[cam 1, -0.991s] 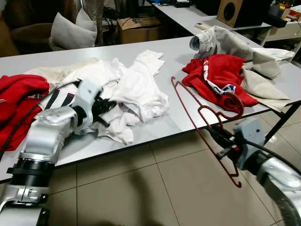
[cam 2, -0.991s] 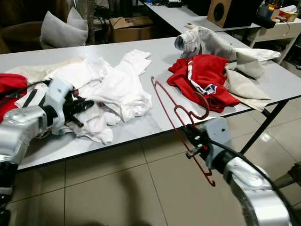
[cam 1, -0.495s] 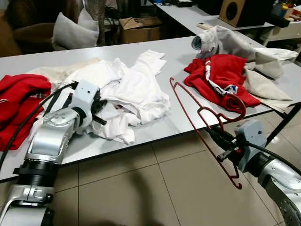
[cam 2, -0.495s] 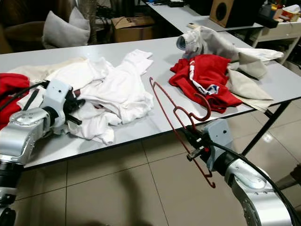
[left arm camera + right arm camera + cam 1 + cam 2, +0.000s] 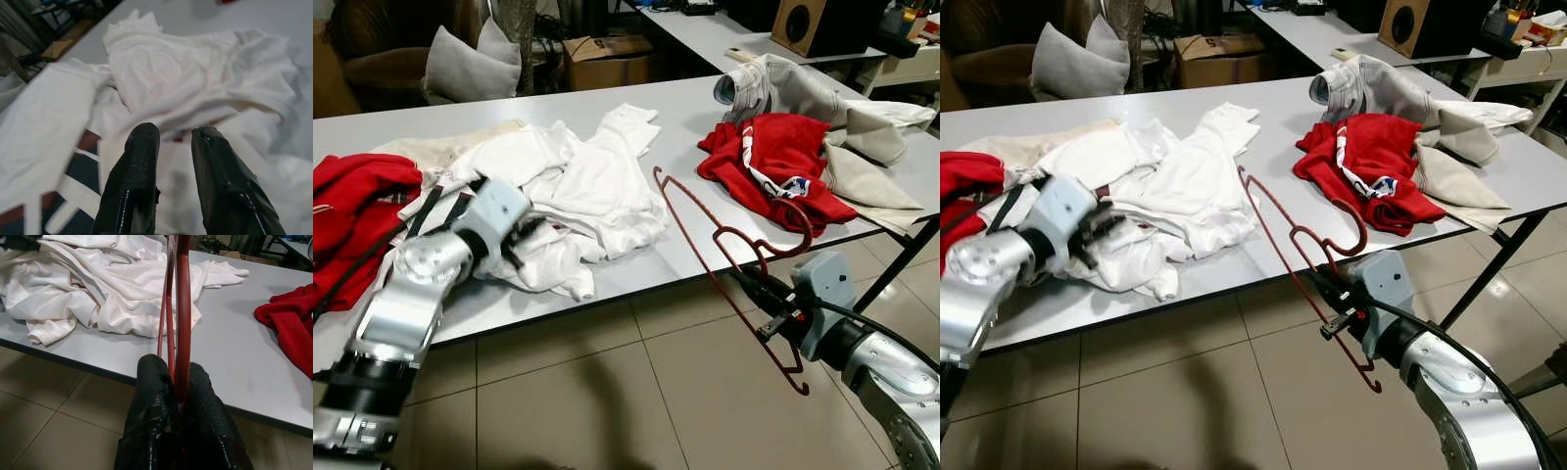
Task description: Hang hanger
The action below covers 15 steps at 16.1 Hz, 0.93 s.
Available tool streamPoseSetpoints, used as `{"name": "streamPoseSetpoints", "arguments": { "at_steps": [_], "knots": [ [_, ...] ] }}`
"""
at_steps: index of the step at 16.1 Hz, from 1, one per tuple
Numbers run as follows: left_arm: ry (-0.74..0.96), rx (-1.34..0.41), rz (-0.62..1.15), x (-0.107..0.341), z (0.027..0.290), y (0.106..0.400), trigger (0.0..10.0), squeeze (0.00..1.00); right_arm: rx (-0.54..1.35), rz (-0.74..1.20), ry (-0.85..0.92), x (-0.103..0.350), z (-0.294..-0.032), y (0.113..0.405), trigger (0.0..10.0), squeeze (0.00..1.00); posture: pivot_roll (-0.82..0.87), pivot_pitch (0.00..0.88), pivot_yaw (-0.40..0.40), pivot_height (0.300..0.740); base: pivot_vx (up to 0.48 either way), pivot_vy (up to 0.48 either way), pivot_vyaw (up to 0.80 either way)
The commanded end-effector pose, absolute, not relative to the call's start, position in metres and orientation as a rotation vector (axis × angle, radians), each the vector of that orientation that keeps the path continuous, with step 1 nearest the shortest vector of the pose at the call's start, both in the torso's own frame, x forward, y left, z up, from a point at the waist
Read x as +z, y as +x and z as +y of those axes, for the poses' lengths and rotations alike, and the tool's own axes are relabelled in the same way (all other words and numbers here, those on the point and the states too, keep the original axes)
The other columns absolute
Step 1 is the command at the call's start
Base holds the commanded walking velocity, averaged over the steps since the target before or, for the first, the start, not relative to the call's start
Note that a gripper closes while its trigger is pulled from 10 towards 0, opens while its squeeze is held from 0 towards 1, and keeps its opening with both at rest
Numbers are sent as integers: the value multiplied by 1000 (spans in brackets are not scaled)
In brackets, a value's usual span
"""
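Observation:
A dark red wire hanger [image 5: 734, 235] stands tilted off the table's front edge, its hook near a red garment [image 5: 773, 157]. My right gripper [image 5: 751, 290] is shut on the hanger's lower part, just in front of the table's edge; in the right wrist view the black fingers [image 5: 154, 382] pinch the red wire [image 5: 184, 308]. My left gripper [image 5: 530, 235] rests over the pile of white clothes [image 5: 587, 181] at the table's left. Its fingers [image 5: 142, 147] stand slightly open above the cloth, with nothing between them.
The grey table [image 5: 680, 117] also bears a red garment [image 5: 352, 206] at the far left and beige clothes [image 5: 832, 108] at the far right. A black table leg [image 5: 904, 257] slants down on the right. Tiled floor [image 5: 607, 392] lies in front. A box [image 5: 602, 59] and cushion [image 5: 470, 69] sit behind.
The hanger has swung a little to the left, its top arm nearer the white pile. My left gripper has turned.

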State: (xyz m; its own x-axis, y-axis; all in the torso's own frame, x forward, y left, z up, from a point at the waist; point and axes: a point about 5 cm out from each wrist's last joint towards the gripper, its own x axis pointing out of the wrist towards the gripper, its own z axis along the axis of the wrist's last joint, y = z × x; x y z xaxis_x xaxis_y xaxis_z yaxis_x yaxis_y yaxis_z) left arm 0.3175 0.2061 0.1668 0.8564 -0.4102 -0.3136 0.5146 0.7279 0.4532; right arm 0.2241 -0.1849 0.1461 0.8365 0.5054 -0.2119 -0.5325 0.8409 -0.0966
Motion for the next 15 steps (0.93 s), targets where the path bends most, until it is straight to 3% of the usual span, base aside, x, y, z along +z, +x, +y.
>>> {"name": "streamPoseSetpoints", "arguments": {
  "at_steps": [1,3,8,11,12,13,14,15],
  "knots": [
    [598,-533,188,169,206,316,10000,0,561,149,-166,151,-183,225,10000,0,-174,0,13,740,0,0,0],
    [614,-526,179,170,207,316,10000,0,562,150,-168,151,-184,225,10000,0,-173,0,14,740,0,0,0],
    [851,-418,155,169,216,326,10000,0,563,139,-170,150,-180,226,10000,0,-179,0,23,740,0,0,0],
    [822,-402,185,163,221,329,10000,0,567,136,-173,151,-179,226,10000,0,-178,0,22,740,0,0,0],
    [796,-403,194,160,221,330,8863,0,568,136,-175,150,-179,227,10000,0,-180,0,18,740,0,0,0],
    [795,-405,203,158,222,331,5137,0,572,135,-176,151,-178,227,10000,0,-179,0,15,740,0,0,0],
    [799,-406,215,156,223,332,3333,0,575,135,-178,151,-178,228,10000,0,-179,0,13,740,0,0,0],
    [799,-406,220,155,223,332,2745,0,576,134,-178,151,-178,228,10000,0,-177,0,11,740,0,0,0]
  ]
}}
